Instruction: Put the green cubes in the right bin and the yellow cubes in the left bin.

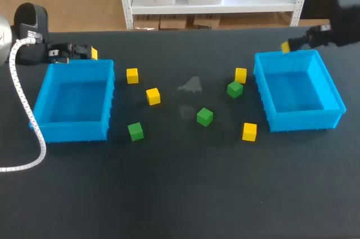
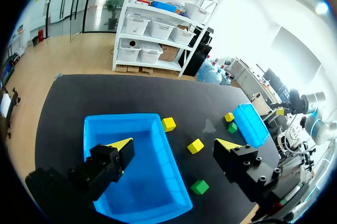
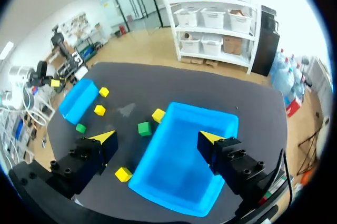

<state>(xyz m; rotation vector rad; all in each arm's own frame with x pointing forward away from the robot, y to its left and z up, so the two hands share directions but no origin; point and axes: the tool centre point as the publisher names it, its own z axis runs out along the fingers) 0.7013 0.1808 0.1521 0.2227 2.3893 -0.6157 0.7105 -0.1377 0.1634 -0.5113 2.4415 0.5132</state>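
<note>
L jaws wide open, empty, at left bin (image 1: 73,131) rear rim | R jaws same, right bin (image 1: 304,120) rear corner (each by own bin, prob ready to sort) | 3 green cubes (image 1: 205,116), 4 yellow cubes (image 1: 153,96) on counter (image 1: 180,194) btwn bins

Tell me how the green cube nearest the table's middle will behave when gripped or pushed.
The green cube looks rigid with flat faces, so it should probably grip squarely and not roll. It looks small and likely light, so a push would probably slide it across the table rather than tip it.
</note>
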